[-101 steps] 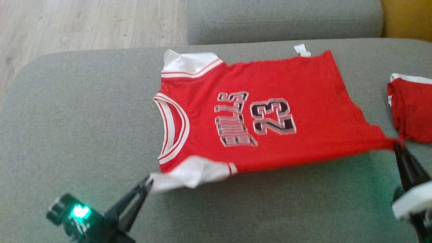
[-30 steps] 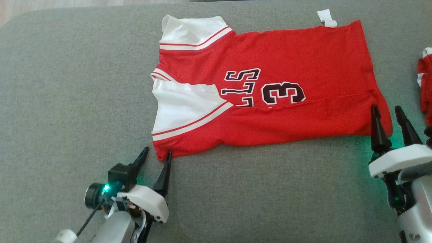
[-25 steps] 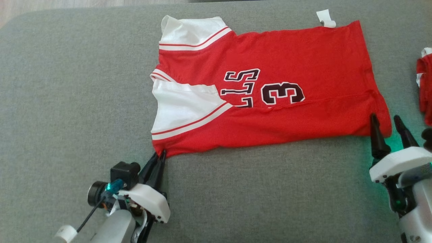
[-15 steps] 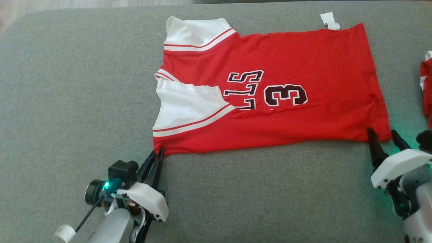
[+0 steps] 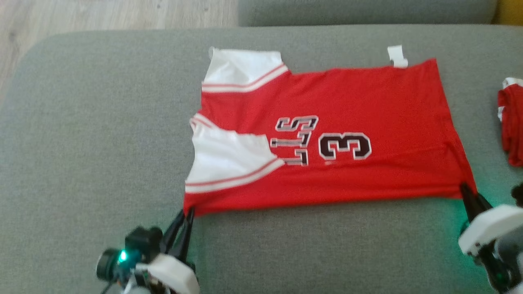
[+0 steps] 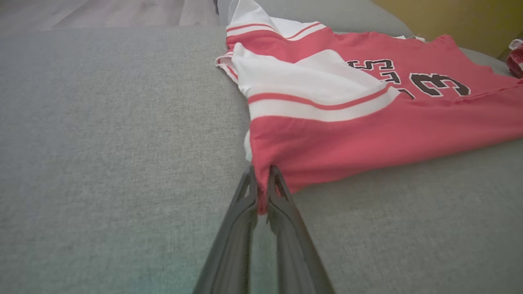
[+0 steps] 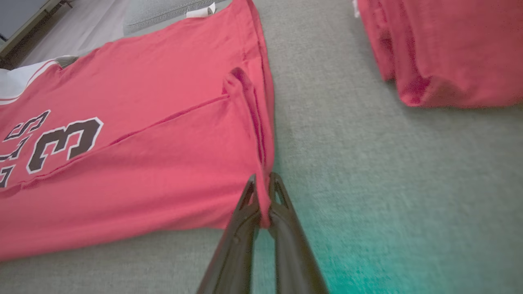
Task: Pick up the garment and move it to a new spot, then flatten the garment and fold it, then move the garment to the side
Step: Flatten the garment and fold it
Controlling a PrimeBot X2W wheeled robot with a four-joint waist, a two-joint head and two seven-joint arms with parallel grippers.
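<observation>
Left end effector (image 5: 188, 212) pinching jersey (image 5: 359, 102) corner, right end effector (image 5: 464, 188) pinching hem corner, lettering (image 5: 345, 147) half hidden under fold

surface: grey cushion (image 5: 81, 122) | on it: red jersey (image 5: 347, 98); second red garment (image 5: 512, 126)

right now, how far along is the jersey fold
Done: the jersey lies flat on the cushion, its near side folded over once, covering part of the lettering. In hand: the left gripper and right gripper are each shut on a corner of that folded edge. Left: the remaining folds, then moving it aside.
</observation>
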